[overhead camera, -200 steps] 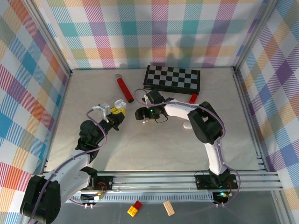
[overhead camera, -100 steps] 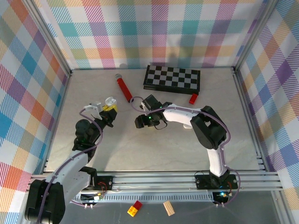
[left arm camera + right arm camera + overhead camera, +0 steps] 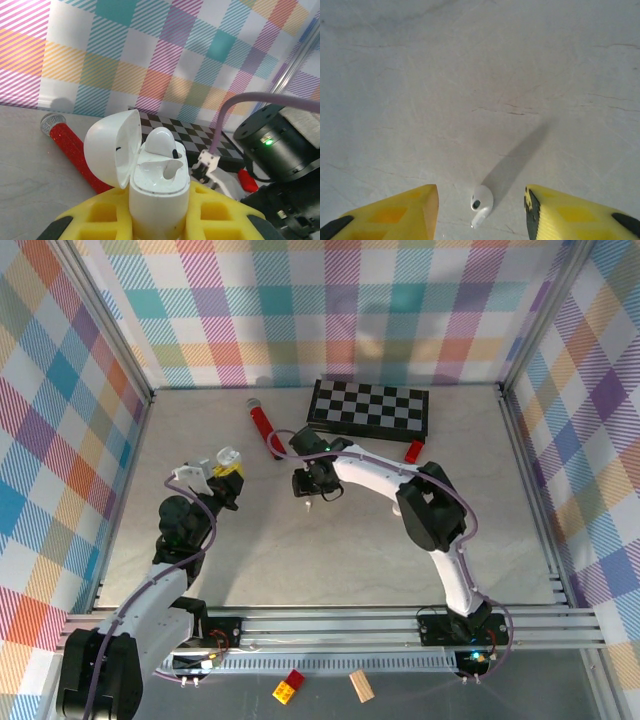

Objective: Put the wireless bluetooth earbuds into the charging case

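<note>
While the right gripper (image 3: 481, 201) has been narrowing from wide to about half open, it has also turned a little and stayed low. The loose earbud (image 3: 481, 202) now lies on the table (image 3: 470, 75) right in the gap between its yellow fingers (image 3: 395, 212), touching neither, so nothing's grabbed yet.

Meanwhile the left gripper (image 3: 224, 478), clamped tight on the charging case (image 3: 160, 190), has pulled back to the left, away from the other arm. The lid is flipped open, the seated earbud (image 3: 161, 142) is in one socket and the other socket is bare. My guess is this is the pickup for bud number two, with the carry-over still to come.

Head count:
- two earbuds
- one case
- one red microphone (image 3: 262, 425)
- one chessboard (image 3: 370, 408)
- one small red block (image 3: 414, 450) beside the chessboard
- one red brick (image 3: 291, 687) and one wooden block (image 3: 360, 685) down past the front rail
</note>
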Robot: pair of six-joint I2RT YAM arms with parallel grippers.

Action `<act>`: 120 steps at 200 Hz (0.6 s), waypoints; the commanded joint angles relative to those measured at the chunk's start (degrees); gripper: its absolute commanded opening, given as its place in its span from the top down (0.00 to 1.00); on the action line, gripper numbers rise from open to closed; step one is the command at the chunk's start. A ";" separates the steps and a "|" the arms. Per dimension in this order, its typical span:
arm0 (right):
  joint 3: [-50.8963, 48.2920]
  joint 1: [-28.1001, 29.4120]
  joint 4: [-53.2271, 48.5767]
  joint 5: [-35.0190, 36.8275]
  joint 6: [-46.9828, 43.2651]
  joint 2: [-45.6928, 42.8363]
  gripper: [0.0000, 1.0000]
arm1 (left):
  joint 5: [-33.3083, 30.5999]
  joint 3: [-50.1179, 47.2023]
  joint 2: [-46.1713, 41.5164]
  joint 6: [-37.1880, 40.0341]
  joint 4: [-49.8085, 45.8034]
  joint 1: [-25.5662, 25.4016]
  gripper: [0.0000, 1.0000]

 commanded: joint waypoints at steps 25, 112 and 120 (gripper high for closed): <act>4.59 1.26 -5.72 0.39 0.49 4.67 0.59 | 0.62 -0.28 -0.31 -0.11 0.66 0.73 0.96; 4.85 1.70 -7.46 0.55 -1.51 4.77 0.74 | 1.03 -0.54 -0.23 -0.19 0.91 0.80 0.96; 4.64 1.70 -7.51 0.64 -1.80 4.41 0.74 | 1.02 -0.55 -0.24 -0.19 0.86 0.80 0.96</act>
